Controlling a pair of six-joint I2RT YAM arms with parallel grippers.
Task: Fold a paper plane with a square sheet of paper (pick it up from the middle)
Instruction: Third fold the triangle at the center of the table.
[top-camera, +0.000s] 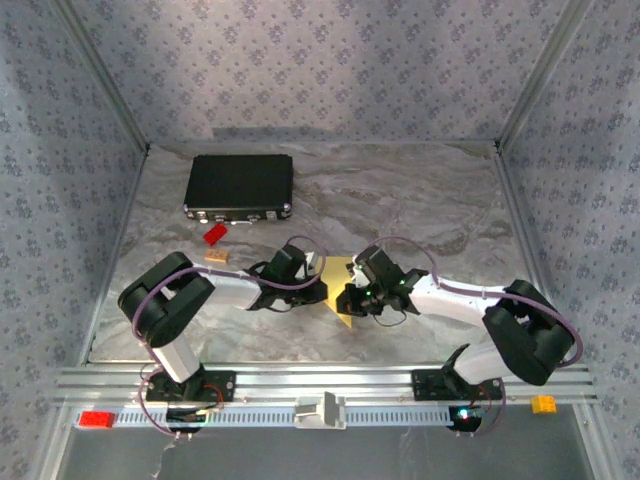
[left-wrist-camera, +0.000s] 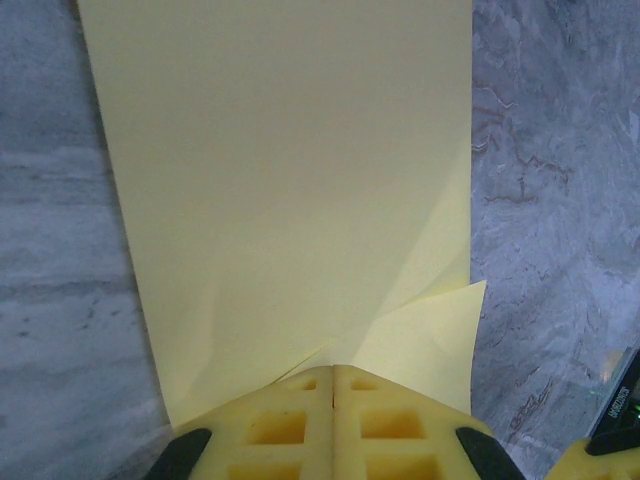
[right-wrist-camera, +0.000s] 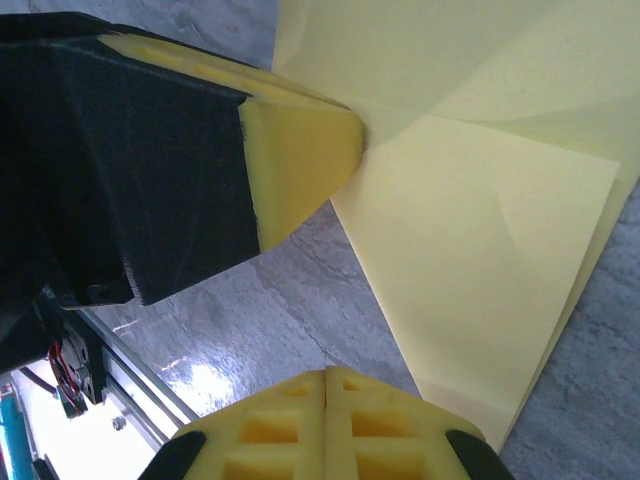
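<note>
Looks early: square sheet of paper has one corner flap folded at 5 o'clock; L hand, R hand both pressed together; wings etc. left.

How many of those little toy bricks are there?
4. A red brick in front of the black case, a tan block just nearer, a second red brick at the front rail's left end, an orange brick at its right. Others may be hidden.
</note>
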